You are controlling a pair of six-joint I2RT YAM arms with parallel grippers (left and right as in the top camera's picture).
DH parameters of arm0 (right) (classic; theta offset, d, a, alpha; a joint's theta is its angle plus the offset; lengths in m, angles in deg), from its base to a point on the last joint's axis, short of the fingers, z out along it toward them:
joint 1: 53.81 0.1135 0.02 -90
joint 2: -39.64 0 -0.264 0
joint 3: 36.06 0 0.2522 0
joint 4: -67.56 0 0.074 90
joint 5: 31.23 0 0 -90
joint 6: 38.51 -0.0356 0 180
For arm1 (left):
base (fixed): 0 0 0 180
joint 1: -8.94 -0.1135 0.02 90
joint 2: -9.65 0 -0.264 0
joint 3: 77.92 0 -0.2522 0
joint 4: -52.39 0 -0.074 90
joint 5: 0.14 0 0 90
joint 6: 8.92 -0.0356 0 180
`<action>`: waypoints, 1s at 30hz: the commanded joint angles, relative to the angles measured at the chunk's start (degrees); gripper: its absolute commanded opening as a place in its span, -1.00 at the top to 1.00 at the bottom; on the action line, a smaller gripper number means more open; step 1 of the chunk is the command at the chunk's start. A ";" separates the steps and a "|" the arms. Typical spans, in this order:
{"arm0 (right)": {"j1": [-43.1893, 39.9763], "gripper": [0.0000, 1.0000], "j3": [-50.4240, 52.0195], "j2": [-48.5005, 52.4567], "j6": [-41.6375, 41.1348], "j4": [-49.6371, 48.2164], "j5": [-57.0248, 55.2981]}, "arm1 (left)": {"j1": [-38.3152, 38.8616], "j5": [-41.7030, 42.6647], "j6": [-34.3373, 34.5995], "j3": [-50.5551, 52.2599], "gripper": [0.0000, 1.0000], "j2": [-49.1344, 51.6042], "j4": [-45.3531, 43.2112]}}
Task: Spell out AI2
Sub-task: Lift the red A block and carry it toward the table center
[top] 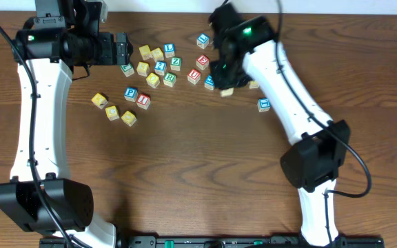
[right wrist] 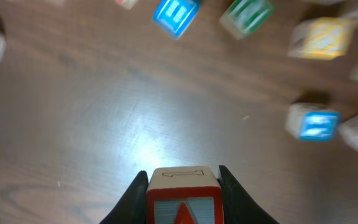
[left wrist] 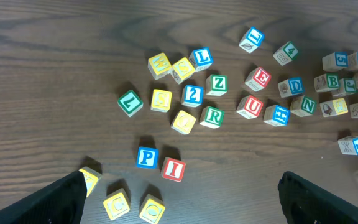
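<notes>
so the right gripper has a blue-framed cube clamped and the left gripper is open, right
Not quite. The cube clamped in the right gripper is red-framed, not blue-framed; the right wrist view shows it. The left gripper is open, as you say.

Dark wooden table, with a scatter of letter cubes toward its far edge. There's a blue P cube apart from the main bunch, and three yellow cubes in a loose row near it. In the bunch, a green Z cube sits just beyond a green R cube. A red E cube sits beyond a red U cube, with a blue H cube just beside the U.
</notes>
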 commanded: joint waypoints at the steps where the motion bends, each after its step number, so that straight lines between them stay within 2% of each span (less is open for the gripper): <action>1: 4.17 0.66 7.17 0.90 -3.21 -3.10 1.49 | -0.22 0.31 0.31 -1.62 -0.95 0.07 0.09; 8: 9.84 0.71 17.44 0.90 -8.83 -11.41 1.44 | -0.22 0.31 0.31 -1.62 -0.95 0.07 0.07; 12: 13.66 0.74 21.59 0.90 -14.45 -20.70 -1.77 | -0.22 0.33 0.31 -1.62 -0.95 0.07 0.09; 20: 18.88 0.56 23.96 1.18 -20.46 -29.42 -15.13 | -0.22 0.31 0.31 -1.62 -0.95 0.07 0.09; 30: 19.69 0.61 24.04 3.37 -28.89 -33.35 -19.82 | -0.22 0.33 0.31 -1.62 -0.95 0.07 0.09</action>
